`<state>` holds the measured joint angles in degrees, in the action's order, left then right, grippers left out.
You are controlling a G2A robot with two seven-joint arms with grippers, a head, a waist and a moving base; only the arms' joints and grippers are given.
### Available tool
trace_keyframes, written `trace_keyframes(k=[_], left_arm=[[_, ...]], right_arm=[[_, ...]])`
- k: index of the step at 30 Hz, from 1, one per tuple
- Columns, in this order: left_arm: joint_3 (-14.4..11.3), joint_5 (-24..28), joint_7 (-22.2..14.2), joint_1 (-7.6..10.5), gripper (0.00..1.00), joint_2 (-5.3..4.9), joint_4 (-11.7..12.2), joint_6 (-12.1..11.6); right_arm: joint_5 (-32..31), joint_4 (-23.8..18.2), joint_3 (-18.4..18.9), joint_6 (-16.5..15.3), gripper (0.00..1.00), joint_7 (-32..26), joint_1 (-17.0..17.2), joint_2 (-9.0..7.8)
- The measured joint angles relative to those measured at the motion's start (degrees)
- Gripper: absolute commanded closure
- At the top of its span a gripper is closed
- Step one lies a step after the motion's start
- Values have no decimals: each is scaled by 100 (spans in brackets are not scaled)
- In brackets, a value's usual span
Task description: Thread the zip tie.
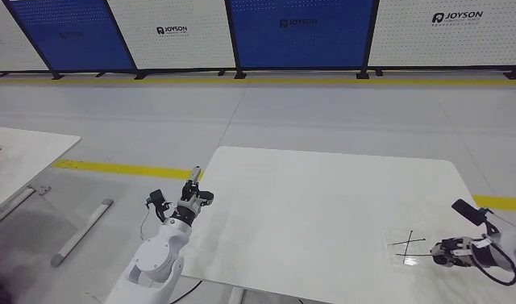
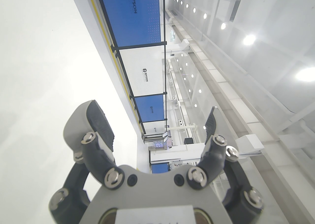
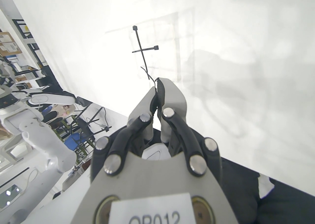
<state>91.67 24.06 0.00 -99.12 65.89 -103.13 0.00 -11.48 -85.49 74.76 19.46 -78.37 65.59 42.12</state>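
Currently the right tool (image 3: 157, 83) grips the tail of the zip tie (image 3: 138, 41) near the tabletop's (image 1: 322, 215) near right corner; the tie's long axis runs sideways to the left. The left tool (image 2: 152, 111), open, sits at the left edge.

blue panels (image 1: 302, 46), grey floor (image 1: 322, 110)

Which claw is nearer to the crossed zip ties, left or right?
Right. The right claw is just beside the crossed zip ties, shut on a thin black tie. The left claw is open at the table's opposite edge.
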Motion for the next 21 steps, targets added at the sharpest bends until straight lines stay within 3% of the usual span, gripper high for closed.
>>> trace_keyframes(k=[6,10,21], left_arm=[[0,0,0,0,0,0,0,0],[0,0,0,0,0,0,0,0],[0,0,0,0,0,0,0,0]], right_arm=[[319,-321,506,-207,100,247,441,-80],[858,-353,945,-652,100,341,777,-119],[856,-348,954,-654,100,337,782,-119]])
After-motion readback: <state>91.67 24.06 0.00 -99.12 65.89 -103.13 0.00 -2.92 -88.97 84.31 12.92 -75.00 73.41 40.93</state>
